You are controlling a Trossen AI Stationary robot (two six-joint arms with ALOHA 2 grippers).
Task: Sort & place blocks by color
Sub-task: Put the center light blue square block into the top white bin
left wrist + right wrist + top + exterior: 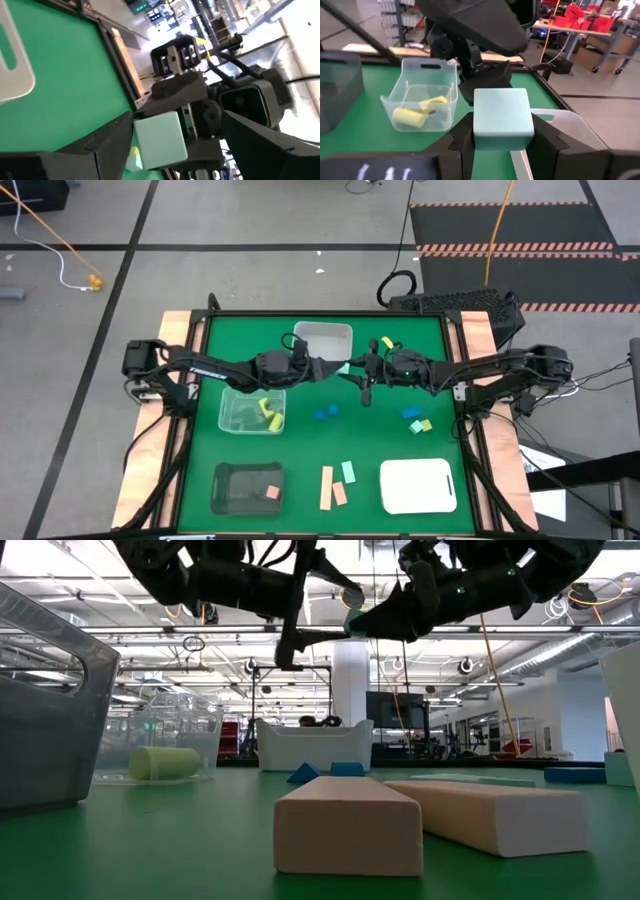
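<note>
above the middle of the desk (300, 430) the two arms meet over a mint cube (501, 119). yellow pieces (266, 412) lie in the clear tray (228, 418) and a tan-pink one in the dark tray (225, 490); blue, mint, yellow and tan-pink blocks lie loose, so most sorting remains. the right gripper (502, 137) pinches the cube; the left gripper (165, 137) has its jaws spread either side of it.

Clear tray (236, 420), white tray (322, 338) (dark tray (232, 492))
</note>
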